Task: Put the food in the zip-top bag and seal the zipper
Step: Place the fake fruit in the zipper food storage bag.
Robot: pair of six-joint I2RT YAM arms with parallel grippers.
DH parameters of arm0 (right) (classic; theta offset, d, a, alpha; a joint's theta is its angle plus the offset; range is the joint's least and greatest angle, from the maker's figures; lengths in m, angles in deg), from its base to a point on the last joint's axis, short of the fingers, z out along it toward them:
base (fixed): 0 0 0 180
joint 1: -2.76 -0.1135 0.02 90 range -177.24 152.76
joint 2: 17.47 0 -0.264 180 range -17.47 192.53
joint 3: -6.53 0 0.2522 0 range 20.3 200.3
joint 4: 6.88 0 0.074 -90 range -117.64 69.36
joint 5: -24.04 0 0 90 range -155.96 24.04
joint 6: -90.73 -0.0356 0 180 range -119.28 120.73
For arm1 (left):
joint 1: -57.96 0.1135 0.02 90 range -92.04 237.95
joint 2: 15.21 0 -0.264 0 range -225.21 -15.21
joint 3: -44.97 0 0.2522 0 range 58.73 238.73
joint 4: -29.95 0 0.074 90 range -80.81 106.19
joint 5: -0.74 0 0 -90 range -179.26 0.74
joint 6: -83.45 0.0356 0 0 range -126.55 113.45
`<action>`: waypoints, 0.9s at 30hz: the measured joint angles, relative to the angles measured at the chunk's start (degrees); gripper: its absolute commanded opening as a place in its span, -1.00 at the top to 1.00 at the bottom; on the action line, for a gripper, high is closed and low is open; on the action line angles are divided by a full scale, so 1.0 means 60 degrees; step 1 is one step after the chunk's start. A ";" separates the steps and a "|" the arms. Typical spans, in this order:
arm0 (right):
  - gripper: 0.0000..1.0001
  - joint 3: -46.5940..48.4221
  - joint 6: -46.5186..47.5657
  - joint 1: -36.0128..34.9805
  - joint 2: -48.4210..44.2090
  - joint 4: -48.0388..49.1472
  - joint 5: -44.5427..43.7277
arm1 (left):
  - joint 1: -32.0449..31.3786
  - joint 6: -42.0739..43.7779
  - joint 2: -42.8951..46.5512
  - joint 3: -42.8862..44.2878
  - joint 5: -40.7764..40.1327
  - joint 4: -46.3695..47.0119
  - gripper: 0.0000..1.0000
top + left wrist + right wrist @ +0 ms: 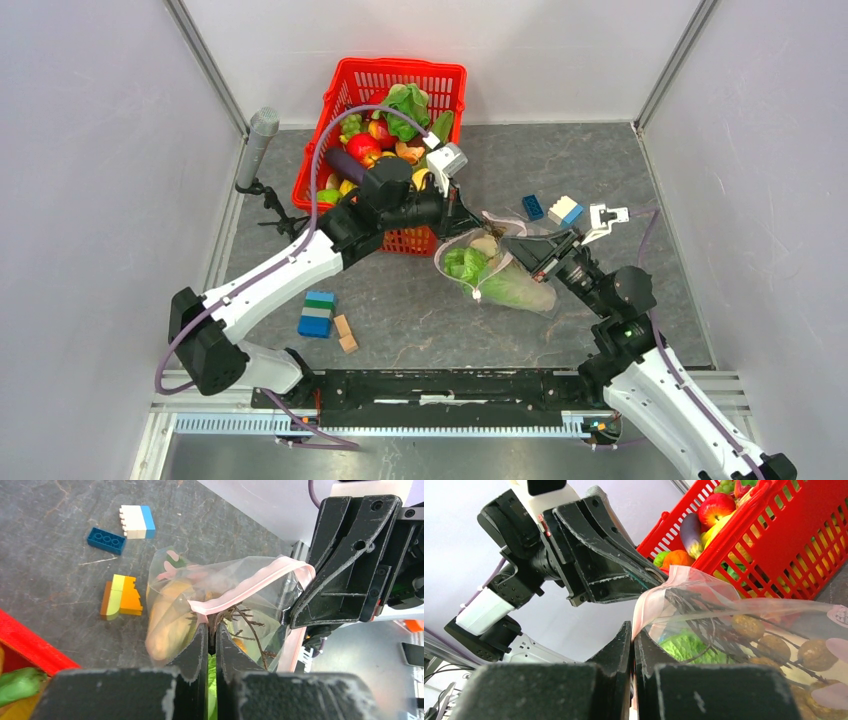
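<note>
Right of basket (400, 65): zip-top bag (520, 290); food (465, 265) in both; blocks (565, 210) behind bag.

Clear dotted zip-top bag (500, 275), pink zipper (250, 587), red basket (400, 85)

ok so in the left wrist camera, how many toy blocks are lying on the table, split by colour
dark blue block: 1
white and blue block: 1
orange and yellow-green block: 1
Total: 3
</note>
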 measured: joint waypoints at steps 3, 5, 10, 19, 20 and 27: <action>0.87 0.0000 0.0004 0.0000 -0.0058 -0.0015 -0.0076 | -0.0164 -0.0288 0.0000 -0.0291 -0.0098 0.0379 0.95; 0.87 0.0000 0.0004 0.0000 -0.0066 -0.0029 -0.0109 | -0.0430 -0.0313 0.0022 -0.0510 -0.0350 0.0525 0.95; 0.86 0.0000 0.0007 0.0000 -0.0076 -0.0160 -0.0291 | -0.1173 -0.0310 0.0197 -0.1096 -0.1224 0.0630 0.96; 0.86 0.0000 0.0029 0.0000 -0.0113 -0.0466 -0.0656 | -0.1916 -0.0459 0.0262 -0.1956 -0.2601 0.1468 0.12; 0.86 0.0000 0.0036 0.0000 -0.0138 -0.0503 -0.0718 | -0.1927 -0.0455 0.0288 -0.1949 -0.2703 0.1457 -0.07; 0.87 0.0000 0.0095 0.0000 -0.0211 -0.0572 -0.0903 | -0.1931 -0.0200 0.0685 -0.1792 -0.2951 0.1053 -0.30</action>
